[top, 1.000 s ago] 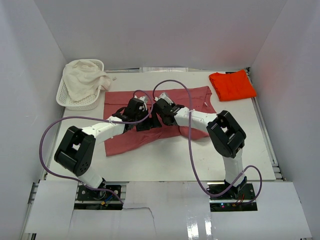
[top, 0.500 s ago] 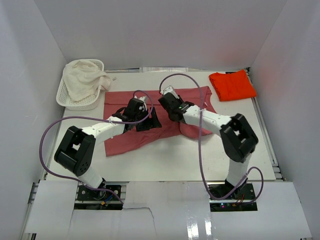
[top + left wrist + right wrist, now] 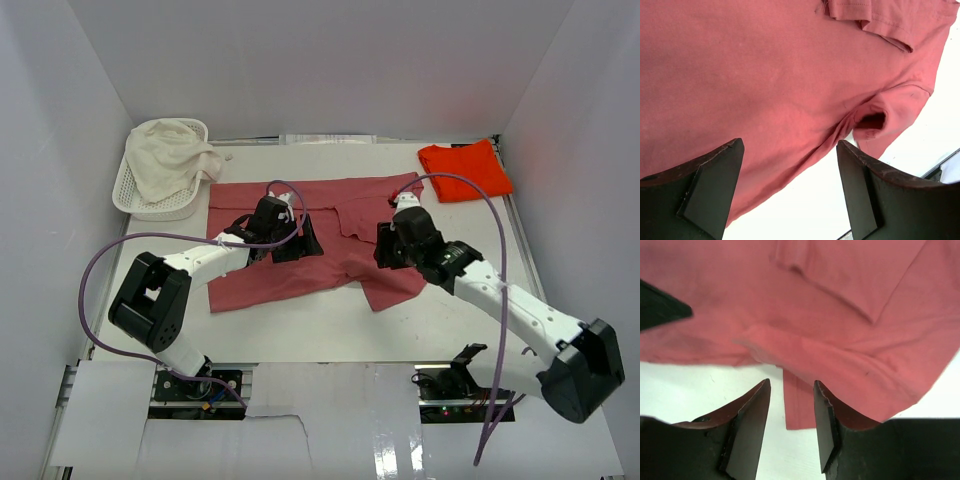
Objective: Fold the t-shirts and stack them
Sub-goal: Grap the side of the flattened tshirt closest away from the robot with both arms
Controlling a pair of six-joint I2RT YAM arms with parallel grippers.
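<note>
**Landmark: rose shirt (image 3: 250, 285).**

- **Near side:** a band of bare table (image 3: 330, 325) lies open across its width. The left arm (image 3: 200, 262) and right arm (image 3: 510, 305) cross it.
- **On the shirt:** the left gripper (image 3: 300, 243) is at the middle and the right gripper (image 3: 385, 246) over the right part, with uncovered cloth between them.
- **Far-left corner:** a basket (image 3: 130, 202) heaped with white cloth (image 3: 170, 160) stands just beside the shirt.
- **Far-right corner:** an orange shirt (image 3: 463, 170) lies near but apart.
- **Far side:** a narrow bare strip runs before the back wall.
- **Left and right:** side walls (image 3: 50, 150) close in, and purple cables (image 3: 497, 230) loop above both arms.
</note>
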